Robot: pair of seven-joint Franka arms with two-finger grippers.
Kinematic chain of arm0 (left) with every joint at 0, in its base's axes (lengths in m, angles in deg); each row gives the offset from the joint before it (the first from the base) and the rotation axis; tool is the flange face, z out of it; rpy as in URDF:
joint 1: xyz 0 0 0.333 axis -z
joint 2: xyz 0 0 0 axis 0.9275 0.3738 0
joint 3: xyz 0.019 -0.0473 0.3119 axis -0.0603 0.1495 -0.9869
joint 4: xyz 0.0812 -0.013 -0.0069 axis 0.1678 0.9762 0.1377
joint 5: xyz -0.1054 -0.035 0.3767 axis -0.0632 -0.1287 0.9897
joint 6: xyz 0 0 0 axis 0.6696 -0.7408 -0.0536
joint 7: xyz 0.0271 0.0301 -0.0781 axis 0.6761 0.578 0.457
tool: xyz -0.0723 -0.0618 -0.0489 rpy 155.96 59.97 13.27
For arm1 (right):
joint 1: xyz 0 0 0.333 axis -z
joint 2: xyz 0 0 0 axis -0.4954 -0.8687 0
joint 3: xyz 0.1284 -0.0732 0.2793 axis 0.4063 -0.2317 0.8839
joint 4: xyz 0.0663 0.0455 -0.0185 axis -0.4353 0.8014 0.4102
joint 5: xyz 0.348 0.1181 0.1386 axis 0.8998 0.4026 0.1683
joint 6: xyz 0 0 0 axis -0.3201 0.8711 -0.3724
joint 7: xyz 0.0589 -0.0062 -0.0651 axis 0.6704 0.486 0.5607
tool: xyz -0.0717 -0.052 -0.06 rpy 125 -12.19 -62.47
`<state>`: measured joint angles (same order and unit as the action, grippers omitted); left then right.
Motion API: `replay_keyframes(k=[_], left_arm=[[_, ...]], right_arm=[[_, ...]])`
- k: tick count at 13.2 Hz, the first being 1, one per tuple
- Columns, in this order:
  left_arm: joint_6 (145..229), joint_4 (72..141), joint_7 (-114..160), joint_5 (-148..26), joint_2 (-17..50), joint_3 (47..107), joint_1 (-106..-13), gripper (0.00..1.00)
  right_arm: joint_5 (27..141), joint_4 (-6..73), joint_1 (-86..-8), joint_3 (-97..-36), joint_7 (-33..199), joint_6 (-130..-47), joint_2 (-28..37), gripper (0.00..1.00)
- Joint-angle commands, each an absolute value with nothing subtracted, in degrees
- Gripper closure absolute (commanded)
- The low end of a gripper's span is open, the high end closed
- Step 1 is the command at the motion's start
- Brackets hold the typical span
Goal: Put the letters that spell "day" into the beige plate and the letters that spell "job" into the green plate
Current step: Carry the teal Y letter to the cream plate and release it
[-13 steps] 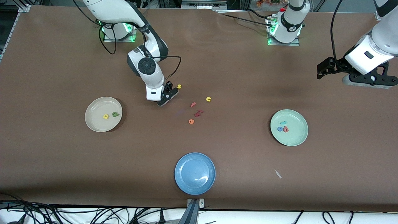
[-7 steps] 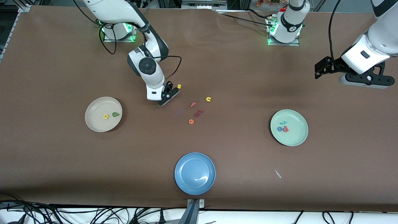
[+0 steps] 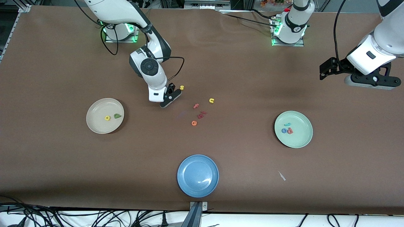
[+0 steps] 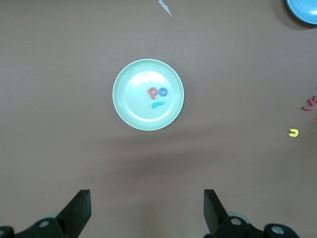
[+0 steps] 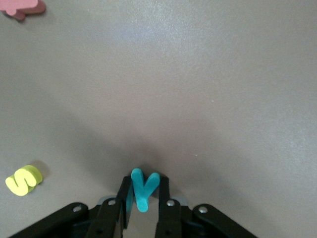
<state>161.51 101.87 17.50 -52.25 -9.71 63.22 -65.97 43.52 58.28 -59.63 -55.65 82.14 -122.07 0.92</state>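
Right hand (image 5: 142,198) clamped on teal "y" (image 5: 142,188) at frame center-left, bare counter (image 3: 252,176) around, left hand (image 4: 146,213) spread wide, waiting upper right above green plate (image 4: 124,106).

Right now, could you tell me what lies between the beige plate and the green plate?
In the front view, the right end effector gripping the teal y, then loose letters, lie between the beige plate and green plate.

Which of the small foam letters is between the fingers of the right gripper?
The teal "y": it stands clamped in the right gripper, low over the table. The yellow "s" lies loose beside it, and every other letter lies on the table or in a plate.
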Motion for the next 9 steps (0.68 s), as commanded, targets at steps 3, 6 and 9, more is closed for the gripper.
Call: replay_keyframes(k=[3,6,9], left_arm=[[161.39,101.49,16.53,-53.40,-10.51,63.03,-66.03,0.00],[161.12,101.05,16.53,-53.75,-10.60,63.03,-66.55,0.00],[160.69,100.79,16.53,-53.75,-10.60,63.03,-66.56,0.00]], right_arm=[[43.71,53.57,-59.14,-57.85,79.29,-115.96,1.43,1.00],[43.71,51.54,-59.14,-62.23,77.69,-111.03,3.97,1.00],[43.71,51.62,-59.14,-68.99,77.43,-108.20,6.26,1.00]])
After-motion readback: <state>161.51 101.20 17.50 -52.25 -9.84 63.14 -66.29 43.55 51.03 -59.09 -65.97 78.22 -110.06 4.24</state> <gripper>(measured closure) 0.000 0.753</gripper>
